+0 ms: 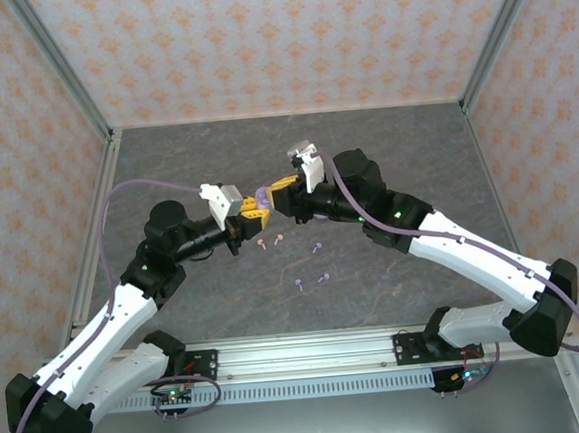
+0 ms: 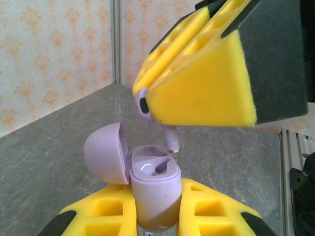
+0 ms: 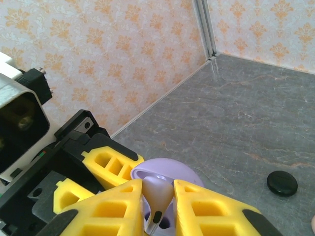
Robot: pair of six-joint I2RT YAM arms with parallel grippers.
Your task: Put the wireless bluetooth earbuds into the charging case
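Clamped tight in the left gripper point(image 2: 155, 191), over the middle of the table point(image 1: 164, 156): an open lavender charging case point(image 2: 152, 172), upright, lid point(image 2: 104, 152) swung back to the left in the left wrist view. Pinched firmly in the right gripper point(image 3: 158, 189), directly above the case's open top: one lavender earbud point(image 2: 143, 104), head between the pads, stem pointing down toward the sockets, tip just at the rim or barely short of it, hard to tell which. Yellow fingers point(image 2: 197, 83) of the two arms nearly nose to nose there, with very little room between them. Nearer the arm bases in the top view, lying loose on the grey surface: two pink earbuds point(image 1: 262, 245) side by side, then three lavender earbuds point(image 1: 317, 245) scattered to their right, all apart from one another and clear of both grippers. Off to the right in the right wrist view, flat on the table: a black disc case point(image 3: 282, 183), well apart from the held pair. Wide bare tabletop toward the back wall point(image 1: 275, 37) and toward both side walls point(image 1: 13, 148), with the metal corner posts point(image 1: 63, 74) at the table's far edges well away from the grippers. Along the near edge, by the arm bases: a slotted rail point(image 1: 310, 355) spanning the gap between the two mounts.
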